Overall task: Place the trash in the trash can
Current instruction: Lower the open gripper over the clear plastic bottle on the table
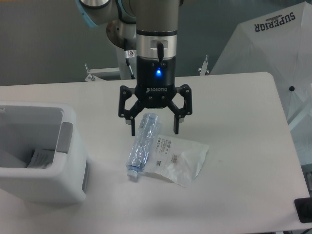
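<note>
A crushed clear bluish plastic bottle (143, 146) lies on the white table, its white cap pointing toward the front edge. Beside it on the right, partly under it, lies a flat crinkled clear plastic bag (181, 159) with a printed white label. My gripper (154, 127) hangs open high above the table, holding nothing. The white boxy trash can (46, 183) with a grey tab on its rim stands at the front left, some paper visible inside.
A white fabric marked "SUPERIOR" (273, 44) stands beyond the table's right side. A dark object (303, 210) sits at the front right corner. Metal brackets (105, 73) sit behind the table's far edge.
</note>
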`<state>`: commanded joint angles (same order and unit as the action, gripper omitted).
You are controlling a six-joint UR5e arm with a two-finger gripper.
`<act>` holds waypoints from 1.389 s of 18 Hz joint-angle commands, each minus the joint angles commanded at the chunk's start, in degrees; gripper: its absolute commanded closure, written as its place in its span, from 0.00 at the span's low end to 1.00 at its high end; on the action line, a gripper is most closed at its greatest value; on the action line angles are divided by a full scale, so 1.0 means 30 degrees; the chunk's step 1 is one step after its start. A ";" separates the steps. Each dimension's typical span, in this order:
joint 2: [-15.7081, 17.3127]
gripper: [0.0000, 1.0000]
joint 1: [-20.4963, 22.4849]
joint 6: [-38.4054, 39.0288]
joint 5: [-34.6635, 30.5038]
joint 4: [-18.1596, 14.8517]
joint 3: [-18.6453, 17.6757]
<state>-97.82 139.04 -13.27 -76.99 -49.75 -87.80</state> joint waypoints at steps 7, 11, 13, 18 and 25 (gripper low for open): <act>-0.0847 0.00 -0.0088 0.0058 -0.0705 0.0175 -0.0029; -0.2194 0.00 -0.0147 0.0117 -0.0851 0.1230 -0.0146; -0.2694 0.00 -0.0496 0.0089 -0.0822 0.1289 -0.0525; -0.4597 0.00 -0.1228 -0.1990 -0.0822 0.1319 -0.1229; -0.6181 0.00 -0.2050 -0.4624 -0.0939 0.1289 -0.2342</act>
<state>-116.36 132.89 -27.14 -79.80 -45.88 -94.83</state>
